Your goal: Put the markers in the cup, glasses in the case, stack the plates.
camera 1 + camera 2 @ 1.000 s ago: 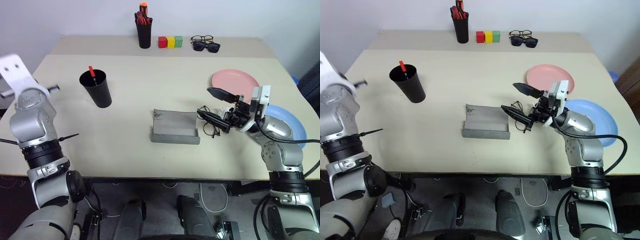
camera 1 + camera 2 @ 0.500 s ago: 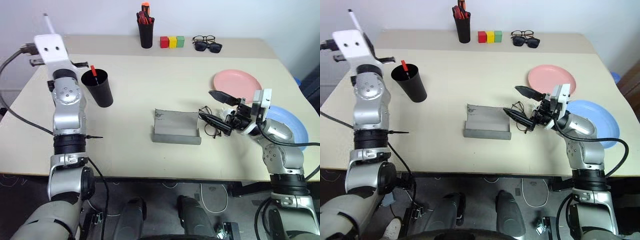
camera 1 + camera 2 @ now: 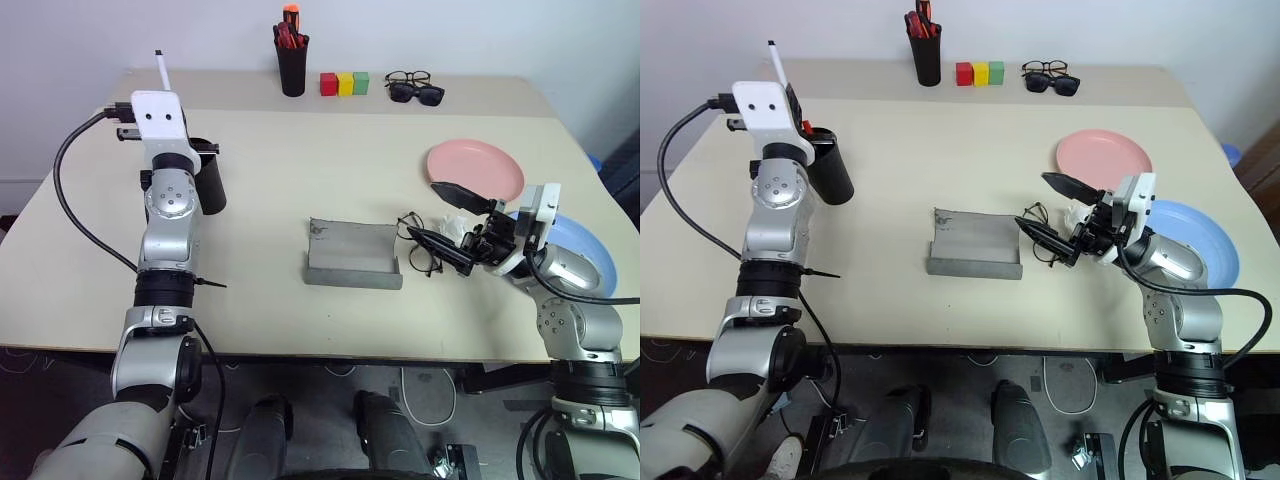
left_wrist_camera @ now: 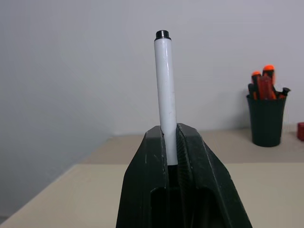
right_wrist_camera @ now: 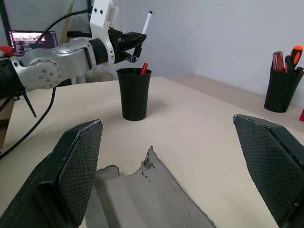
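Left eye view: left gripper (image 3: 163, 95), clamped on the white marker (image 3: 160, 67), has swung in from the frame's far left edge to the upper left, just above the black cup (image 3: 208, 185). Red marker (image 5: 144, 68) already stands in the cup, so a drop looks imminent. Right gripper (image 3: 448, 222), jaws spread wide and empty, hovers right of centre over the wire-framed glasses (image 3: 420, 246), beside the open grey case (image 3: 352, 255). Pink plate (image 3: 475, 168) and blue plate (image 3: 584, 244) lie unstacked, right.
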{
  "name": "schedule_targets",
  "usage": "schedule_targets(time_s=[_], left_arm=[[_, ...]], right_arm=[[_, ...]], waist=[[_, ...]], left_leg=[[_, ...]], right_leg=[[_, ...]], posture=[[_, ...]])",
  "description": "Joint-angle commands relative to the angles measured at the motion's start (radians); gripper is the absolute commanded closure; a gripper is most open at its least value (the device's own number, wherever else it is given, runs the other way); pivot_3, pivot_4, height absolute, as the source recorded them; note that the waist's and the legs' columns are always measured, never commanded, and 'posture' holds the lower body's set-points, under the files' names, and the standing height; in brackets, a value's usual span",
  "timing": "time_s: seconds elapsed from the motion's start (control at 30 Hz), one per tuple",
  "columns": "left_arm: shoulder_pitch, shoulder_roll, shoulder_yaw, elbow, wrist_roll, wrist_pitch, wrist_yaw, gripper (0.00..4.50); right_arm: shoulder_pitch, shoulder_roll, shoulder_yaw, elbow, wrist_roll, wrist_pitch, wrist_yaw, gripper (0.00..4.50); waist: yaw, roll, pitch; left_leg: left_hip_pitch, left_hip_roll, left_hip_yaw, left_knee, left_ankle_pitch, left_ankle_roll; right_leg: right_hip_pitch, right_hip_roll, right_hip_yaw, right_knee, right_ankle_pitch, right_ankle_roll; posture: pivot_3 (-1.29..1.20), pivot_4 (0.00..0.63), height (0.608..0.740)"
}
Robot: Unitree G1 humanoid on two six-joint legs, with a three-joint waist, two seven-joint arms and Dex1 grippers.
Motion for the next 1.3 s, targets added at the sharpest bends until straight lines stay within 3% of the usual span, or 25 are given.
schedule_targets(time_s=[0.03,0.33,0.47,0.63,0.67,1.03,1.17,1.3], left_arm=[[-0.002,0.004,-0.004,-0.030,0.012,-0.028,-0.005,4.46],[0.018,0.001,-0.003,-0.036,0.015,-0.022,-0.007,4.46],[0.033,-0.008,-0.005,-0.050,0.015,-0.015,-0.006,2.86],[0.044,-0.018,-0.001,-0.064,0.014,-0.012,-0.009,0.27],[0.045,-0.019,-0.001,-0.067,0.013,-0.012,-0.010,0.05],[0.041,-0.033,0.012,-0.101,-0.007,-0.004,-0.020,0.05],[0.049,-0.058,0.007,-0.199,-0.091,0.013,-0.108,0.05],[0.120,-0.077,-0.075,-0.430,-0.252,0.256,-0.315,0.05]], right_arm=[[0.002,-0.018,-0.033,-0.045,0.024,-0.004,-0.003,0.00],[0.004,-0.022,-0.030,-0.041,0.026,-0.004,0.000,0.00],[0.002,-0.022,-0.028,-0.040,0.025,-0.004,0.001,0.00],[0.001,-0.026,-0.030,-0.036,0.025,-0.002,0.004,0.00],[-0.001,-0.026,-0.030,-0.034,0.025,-0.002,0.004,0.00],[-0.002,-0.031,-0.029,-0.035,0.027,0.000,0.003,0.00],[0.001,-0.034,-0.032,-0.039,0.028,0.003,0.000,0.00],[0.050,-0.065,-0.057,-0.059,0.033,0.020,0.007,0.00]], waist=[[0.001,0.000,0.000],[0.001,0.000,0.000],[0.003,0.000,0.000],[0.003,0.000,0.000],[0.002,0.000,0.000],[0.003,0.000,0.000],[0.003,0.000,0.000],[0.005,0.000,0.000]], left_leg=[[0.000,0.000,0.000,0.000,0.000,0.000],[0.000,0.000,0.000,0.000,0.000,0.000],[0.000,0.000,0.000,0.000,0.000,0.000],[0.000,0.000,0.000,0.000,0.000,0.000],[0.000,0.000,0.000,0.000,0.000,0.000],[0.000,0.000,0.000,0.000,0.000,0.000],[0.000,0.000,0.000,0.000,0.000,0.000],[0.000,0.000,0.000,0.000,0.000,0.000]], right_leg=[[0.000,0.000,0.000,0.000,0.000,0.000],[0.000,0.000,0.000,0.000,0.000,0.000],[0.000,0.000,0.000,0.000,0.000,0.000],[0.000,0.000,0.000,0.000,0.000,0.000],[0.000,0.000,0.000,0.000,0.000,0.000],[0.000,0.000,0.000,0.000,0.000,0.000],[0.000,0.000,0.000,0.000,0.000,0.000],[0.000,0.000,0.000,0.000,0.000,0.000]], posture=[[0.00,0.150,0.740],[0.00,0.150,0.740],[0.00,0.150,0.740],[0.00,0.150,0.740],[0.00,0.150,0.740],[0.00,0.150,0.740],[0.00,0.150,0.740],[0.00,0.150,0.740]])
